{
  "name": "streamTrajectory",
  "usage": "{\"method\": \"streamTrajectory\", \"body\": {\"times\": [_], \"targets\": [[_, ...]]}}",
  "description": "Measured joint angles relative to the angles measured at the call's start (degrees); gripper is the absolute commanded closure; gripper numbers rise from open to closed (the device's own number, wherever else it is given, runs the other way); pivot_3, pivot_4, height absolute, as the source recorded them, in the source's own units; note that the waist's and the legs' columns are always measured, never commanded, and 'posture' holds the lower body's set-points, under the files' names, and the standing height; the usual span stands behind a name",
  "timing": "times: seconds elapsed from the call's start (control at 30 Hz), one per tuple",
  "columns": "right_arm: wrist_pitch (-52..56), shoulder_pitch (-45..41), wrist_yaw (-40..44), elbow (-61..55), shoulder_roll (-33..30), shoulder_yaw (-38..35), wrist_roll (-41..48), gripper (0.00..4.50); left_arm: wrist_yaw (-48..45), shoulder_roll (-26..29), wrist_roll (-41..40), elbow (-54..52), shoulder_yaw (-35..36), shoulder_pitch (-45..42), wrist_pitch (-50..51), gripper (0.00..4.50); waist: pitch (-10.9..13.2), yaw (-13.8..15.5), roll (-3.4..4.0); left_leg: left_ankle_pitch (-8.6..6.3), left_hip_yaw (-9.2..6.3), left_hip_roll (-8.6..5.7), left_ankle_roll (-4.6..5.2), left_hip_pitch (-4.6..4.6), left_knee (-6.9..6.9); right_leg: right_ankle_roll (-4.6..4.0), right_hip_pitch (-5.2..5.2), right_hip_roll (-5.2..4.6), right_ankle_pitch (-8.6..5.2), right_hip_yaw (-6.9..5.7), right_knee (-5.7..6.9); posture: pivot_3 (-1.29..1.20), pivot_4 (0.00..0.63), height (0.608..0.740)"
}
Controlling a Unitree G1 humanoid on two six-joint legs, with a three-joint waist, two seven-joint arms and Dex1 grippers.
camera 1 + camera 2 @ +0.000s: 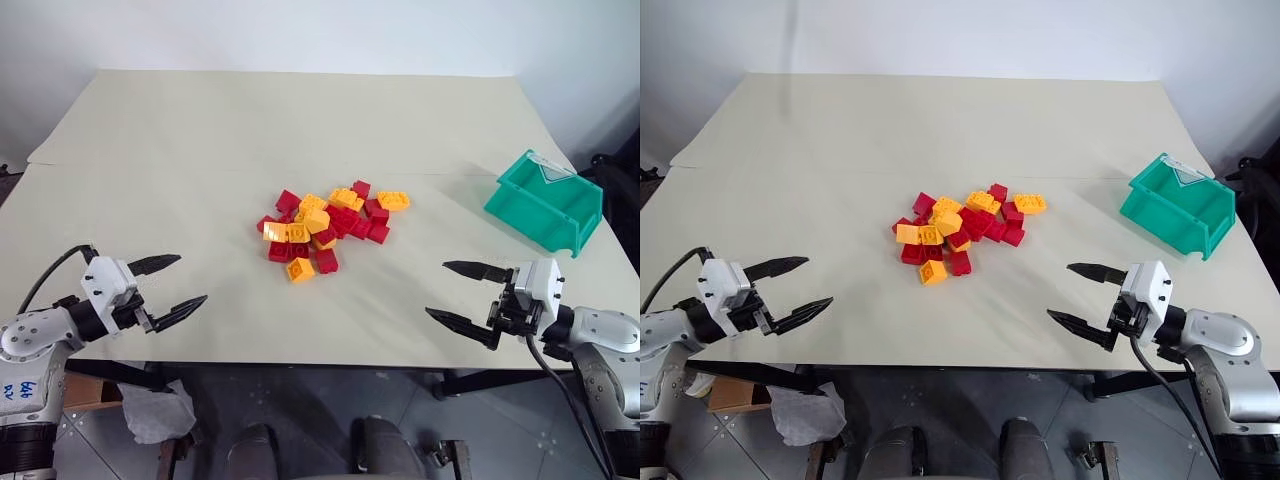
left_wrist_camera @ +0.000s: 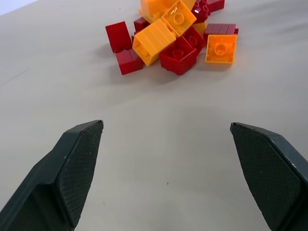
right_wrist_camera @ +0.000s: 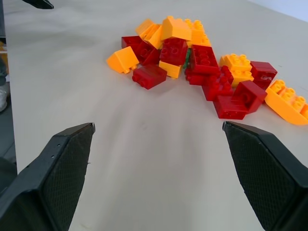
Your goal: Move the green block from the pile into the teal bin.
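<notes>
1. counter (image 1: 200, 150) is pale beige, w/ the pile (image 1: 328, 227) of red + yellow-orange studded bricks near its middle.
2. the green block (image 3: 185, 66) is barely visible: just a thin green sliver in the right wrist view, tucked inside the pile between a yellow-orange brick and red bricks, mostly covered.
3. can't pick the green block out from the head views; red and yellow-orange bricks hide it.
4. teal bin (image 1: 544, 201) sits on the counter's right side, well apart from the pile, tilted w/ its open sloped front facing up and toward the right edge. a clear label tab shows at its back rim.
5. left hand (image 1: 167, 288) hangs over the near-left edge of the counter, fingers spread wide, nothing between them, pointing roughly level toward the pile.
6. right hand (image 1: 465, 294) hangs over the near-right edge, fingers also spread wide + empty, pointing in toward the pile.
7. both hands are well apart from the pile and from the bin; neither touches a brick.
8. one yellow-orange brick (image 1: 300, 270) lies at the near edge of the pile, closest to the robot.
</notes>
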Motion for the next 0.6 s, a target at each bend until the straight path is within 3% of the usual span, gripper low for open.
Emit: {"method": "streamTrajectory", "body": {"times": [0.27, 0.6], "targets": [[0.64, -0.04, -1.13, -0.17, 0.36, -0.44, 0.55, 0.04, 1.89, -1.58, -0.74, -0.4, 0.25, 0.51, 1.51, 0.0, 0.0, 0.03, 0.0, 0.0, 0.0, 0.0, 0.0, 0.0, 0.0, 0.0, 0.01, 0.0, 0.0, 0.0, 0.0, 0.0, 0.15, 0.74], [2.99, -5.18, -7.81, -7.58, 7.76, 1.98, 3.39, 0.04, 3.7, -4.46, -3.18, 2.28, 5.23, 4.78, 2.0, 0.0, 0.0, -0.44, 0.01, 0.0, 0.04, 0.05, -0.01, 0.05, -0.05, 0.0, -0.05, 0.02, 0.0, -0.01, 0.06, 0.0, 0.15, 0.74]]}}
